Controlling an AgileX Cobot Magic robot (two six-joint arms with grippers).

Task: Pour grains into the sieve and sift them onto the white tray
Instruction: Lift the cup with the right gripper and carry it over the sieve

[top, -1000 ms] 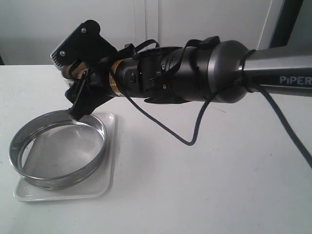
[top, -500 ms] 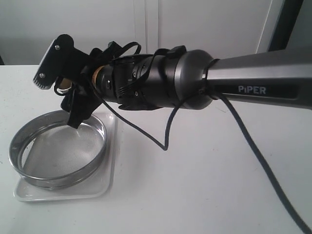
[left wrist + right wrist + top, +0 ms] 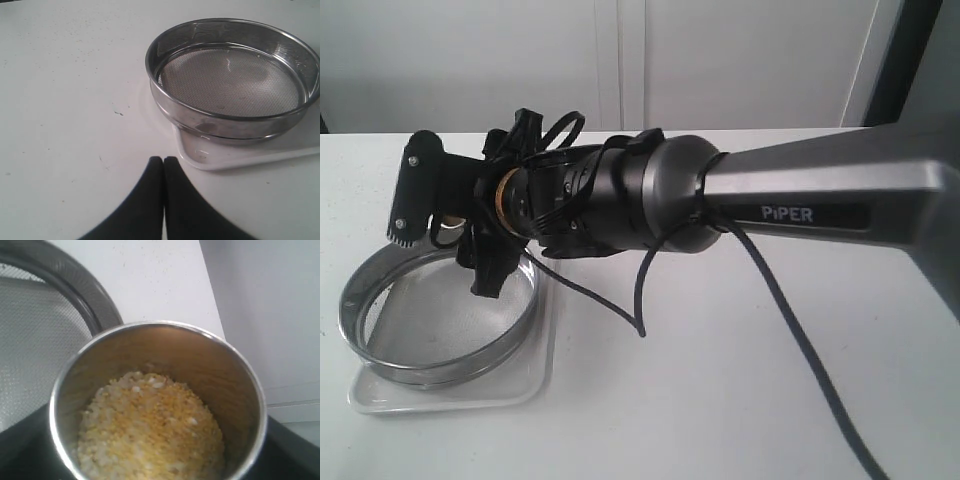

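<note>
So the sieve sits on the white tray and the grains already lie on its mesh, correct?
Not quite. The sieve sits on the white tray, but the grains are in the steel cup, as the right wrist view shows; the mesh is bare.

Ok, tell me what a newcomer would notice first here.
The big black right arm fills the exterior view, reaching from the right across to the sieve at the left. Its claw holds a steel cup of yellow and pale grains by the sieve's rim. The sieve sits on the white tray, with no grains visible on its mesh.
</note>
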